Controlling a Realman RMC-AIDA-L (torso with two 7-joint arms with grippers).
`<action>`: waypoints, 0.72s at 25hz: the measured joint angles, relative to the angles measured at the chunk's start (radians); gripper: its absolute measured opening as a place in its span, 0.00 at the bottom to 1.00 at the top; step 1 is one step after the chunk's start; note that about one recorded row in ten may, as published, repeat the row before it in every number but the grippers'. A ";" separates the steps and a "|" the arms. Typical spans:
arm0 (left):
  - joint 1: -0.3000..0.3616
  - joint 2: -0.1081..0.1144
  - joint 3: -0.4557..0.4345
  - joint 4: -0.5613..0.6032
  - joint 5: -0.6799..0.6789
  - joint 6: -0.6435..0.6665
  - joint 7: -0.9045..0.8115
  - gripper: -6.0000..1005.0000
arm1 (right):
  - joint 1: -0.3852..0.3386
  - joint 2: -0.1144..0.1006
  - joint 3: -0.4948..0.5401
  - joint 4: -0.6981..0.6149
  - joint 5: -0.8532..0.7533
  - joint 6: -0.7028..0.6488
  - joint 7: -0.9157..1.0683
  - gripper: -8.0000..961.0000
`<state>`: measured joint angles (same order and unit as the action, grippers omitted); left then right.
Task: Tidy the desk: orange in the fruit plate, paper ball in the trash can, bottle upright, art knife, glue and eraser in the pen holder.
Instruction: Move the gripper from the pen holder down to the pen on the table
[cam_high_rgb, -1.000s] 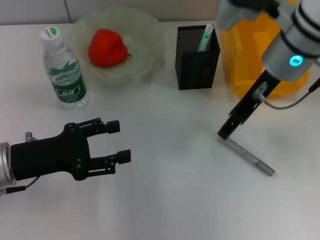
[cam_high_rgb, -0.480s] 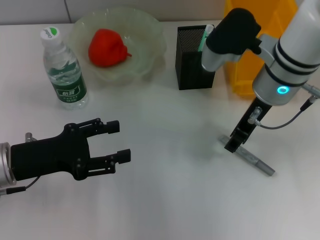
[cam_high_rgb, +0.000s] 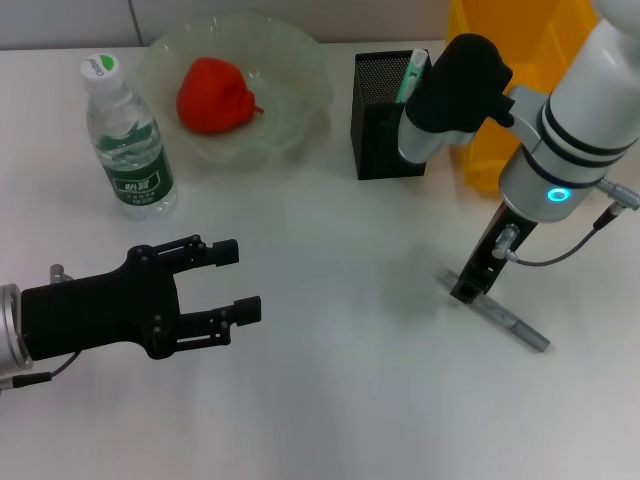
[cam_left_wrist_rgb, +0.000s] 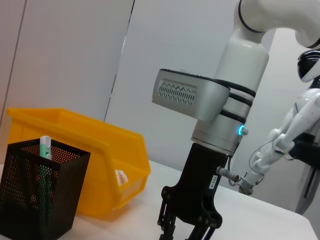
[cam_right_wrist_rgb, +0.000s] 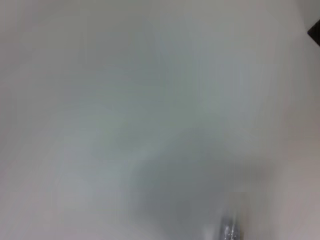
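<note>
The grey art knife (cam_high_rgb: 500, 315) lies flat on the white table at the right. My right gripper (cam_high_rgb: 466, 290) stands steeply on its left end; its tip also shows in the right wrist view (cam_right_wrist_rgb: 229, 231). The orange (cam_high_rgb: 213, 95) rests in the pale green fruit plate (cam_high_rgb: 300, 60). To the plate's left the bottle (cam_high_rgb: 125, 140) stands upright. A green-white glue stick (cam_high_rgb: 411, 75) pokes out of the black mesh pen holder (cam_high_rgb: 393, 105). The yellow trash can (cam_high_rgb: 500, 50) is behind the right arm. My left gripper (cam_high_rgb: 235, 282) hovers open at the front left. The paper ball is in the trash can; the eraser is out of view.
The right arm's dark elbow (cam_high_rgb: 455, 85) hangs in front of the pen holder and the trash can. The left wrist view shows the pen holder (cam_left_wrist_rgb: 40, 190), the yellow bin (cam_left_wrist_rgb: 90, 160) and the right arm's gripper (cam_left_wrist_rgb: 192, 220) from the side.
The right arm swung in front of the bin and its gripper came down onto the knife's left end. The knife, the left arm and everything else stayed put.
</note>
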<state>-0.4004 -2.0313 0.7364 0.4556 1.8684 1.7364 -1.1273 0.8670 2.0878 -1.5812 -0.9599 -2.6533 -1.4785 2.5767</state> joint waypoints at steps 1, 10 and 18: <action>0.000 0.000 0.000 0.000 0.000 0.000 0.000 0.78 | -0.002 0.000 -0.005 0.000 0.000 0.002 -0.001 0.49; -0.001 -0.001 -0.001 0.000 -0.003 0.000 -0.003 0.78 | -0.007 0.000 -0.015 0.001 0.001 0.009 -0.001 0.36; -0.005 0.001 -0.002 0.003 -0.006 0.000 -0.003 0.78 | -0.004 0.000 -0.012 -0.006 0.002 -0.004 -0.001 0.24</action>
<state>-0.4059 -2.0308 0.7347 0.4586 1.8621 1.7365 -1.1306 0.8626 2.0874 -1.5935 -0.9660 -2.6518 -1.4823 2.5755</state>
